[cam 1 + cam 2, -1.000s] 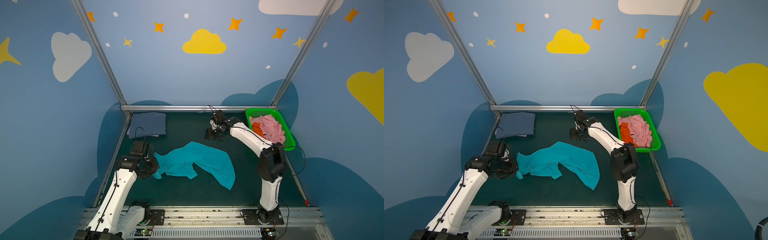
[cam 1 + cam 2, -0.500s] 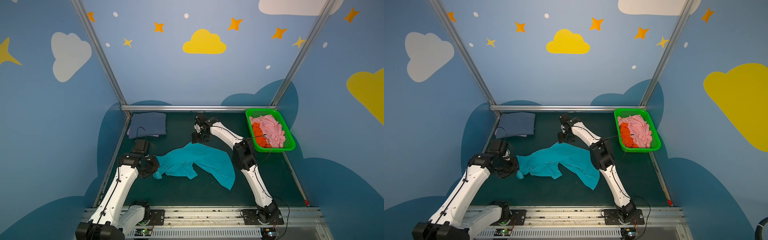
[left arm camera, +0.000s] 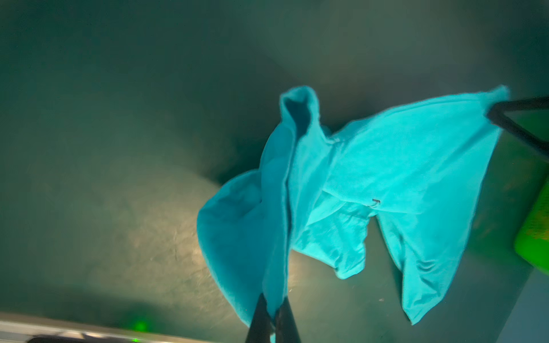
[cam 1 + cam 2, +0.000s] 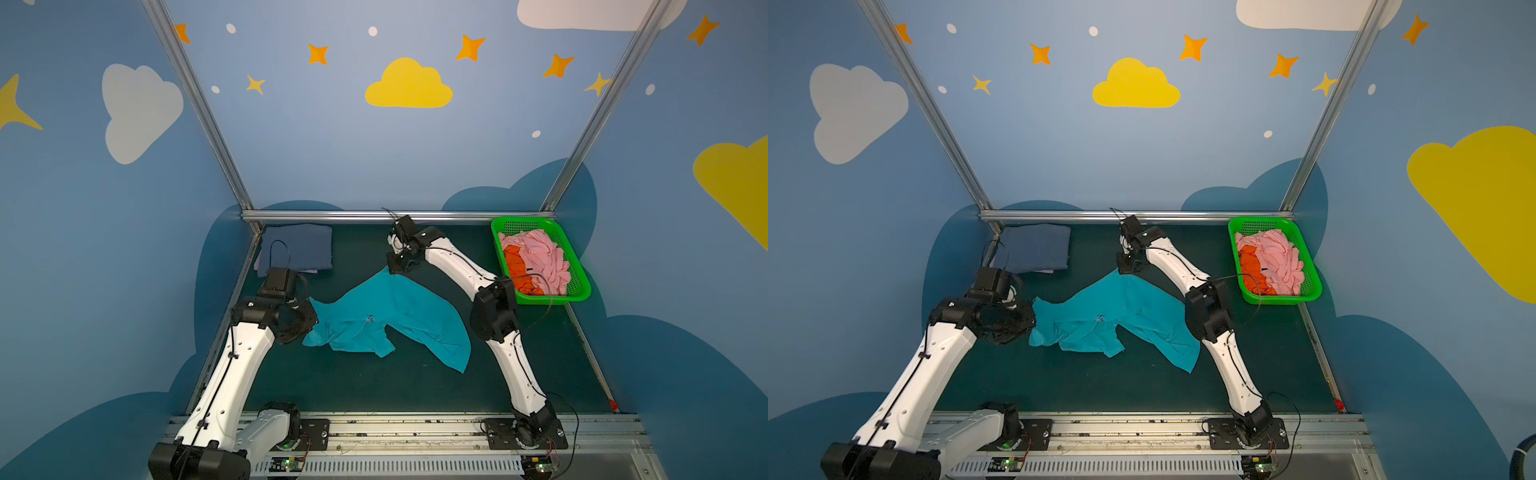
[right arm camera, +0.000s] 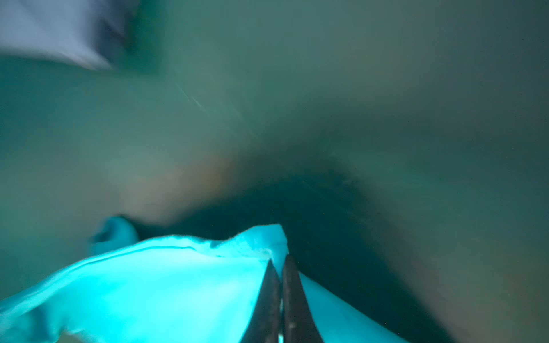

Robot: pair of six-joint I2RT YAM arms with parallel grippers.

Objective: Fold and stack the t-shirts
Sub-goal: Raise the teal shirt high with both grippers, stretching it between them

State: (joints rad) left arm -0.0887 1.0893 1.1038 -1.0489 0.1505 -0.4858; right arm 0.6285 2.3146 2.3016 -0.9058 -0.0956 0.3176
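The teal t-shirt (image 4: 390, 320) is being gripped mid tabletop at two ends; one is being clenched by the left pincer (image 3: 273, 301) near the left edge, the other by the right pincer (image 5: 279, 264) toward the far edge; its long axis is being held slantwise between them.

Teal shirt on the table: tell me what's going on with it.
Both arms have the teal t-shirt, which lies crumpled mid-table and unfolded. The left gripper is shut on its left end; the right gripper is shut on its far corner. A slate-blue shirt lies folded in the back left corner. A pink shirt and an orange shirt sit bunched in the green basket at back right.
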